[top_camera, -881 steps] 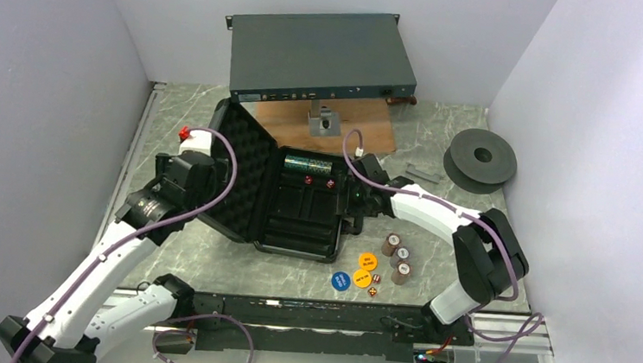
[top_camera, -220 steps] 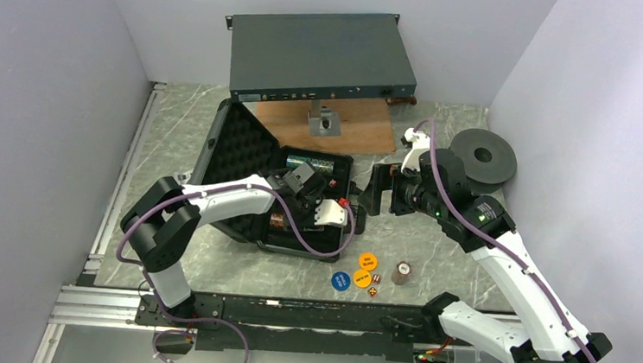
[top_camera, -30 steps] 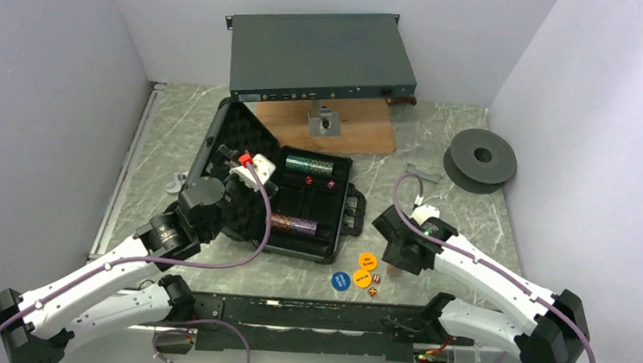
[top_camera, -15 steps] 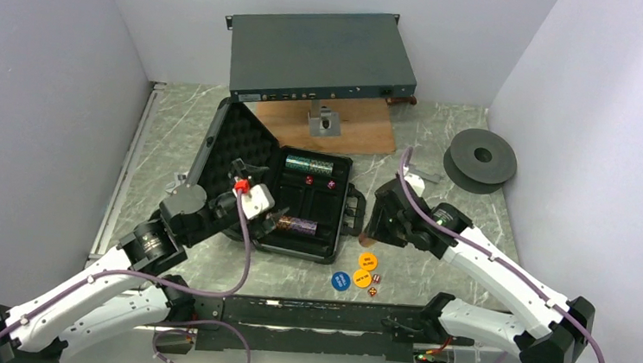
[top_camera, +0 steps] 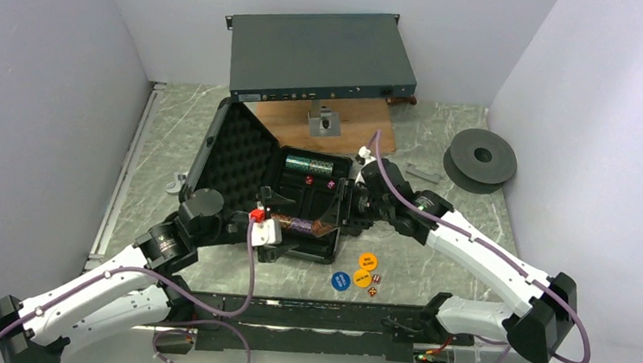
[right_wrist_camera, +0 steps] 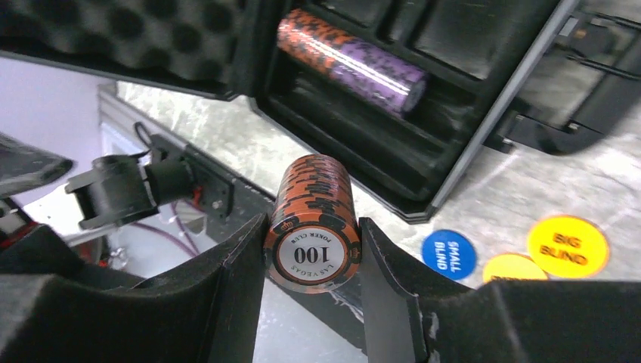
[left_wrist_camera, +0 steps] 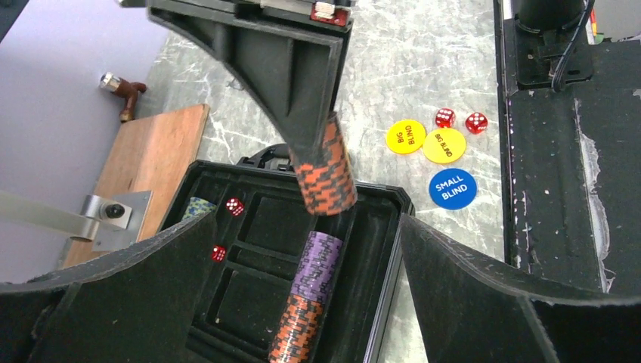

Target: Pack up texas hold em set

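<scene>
Since a moment ago my right arm has swung left off the open surface (top_camera: 472,202) to the case's right front corner, and my left arm has shifted nearer, along the case's front. My right gripper (right_wrist_camera: 314,240) pinches an orange chip stack (right_wrist_camera: 313,219) by its sides. The stack is tilted over the front slot of the case (left_wrist_camera: 372,192), just above the purple-and-orange stack (left_wrist_camera: 311,291) lying there. My left gripper (left_wrist_camera: 305,227) hangs spread wide with nothing in it at the case's near edge, facing the right one. The foam lid (top_camera: 238,153) stands open on the left. Three discs (top_camera: 362,277) and two dice (top_camera: 376,279) lie just off the front right corner. Surface shows between the case and the spool (top_camera: 480,159).
</scene>
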